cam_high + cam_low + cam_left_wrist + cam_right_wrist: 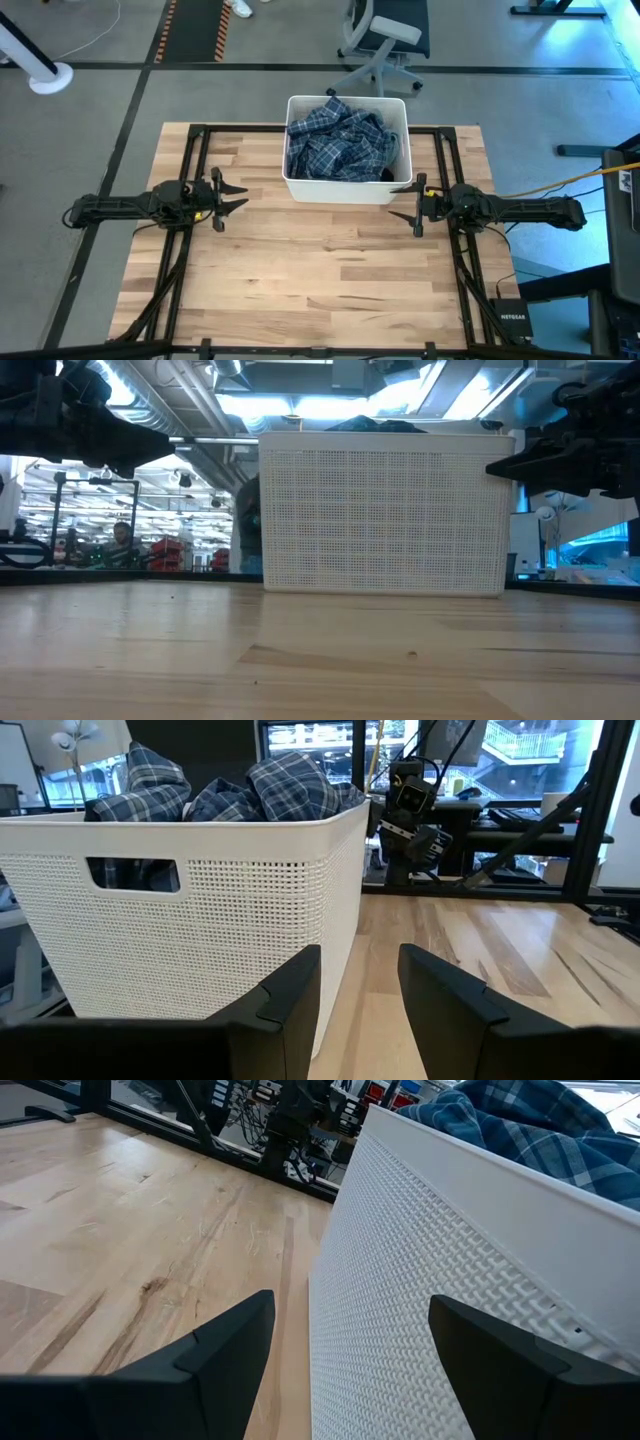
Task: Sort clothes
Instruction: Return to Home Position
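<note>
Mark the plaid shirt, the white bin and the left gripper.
plaid shirt (340, 145), high view, middle of the fabric
white bin (345, 192), high view, front wall
left gripper (244, 197), high view, midway between its fingertips

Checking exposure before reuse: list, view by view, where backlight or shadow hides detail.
Low view: bright ceiling lights backlight the white perforated plastic bin, its near wall shaded. High view: even light; the blue-and-white plaid shirt reads clearly. Left wrist view: bright background, open left pincer nearly black. Right wrist view: open right pincer equally dark.
</note>
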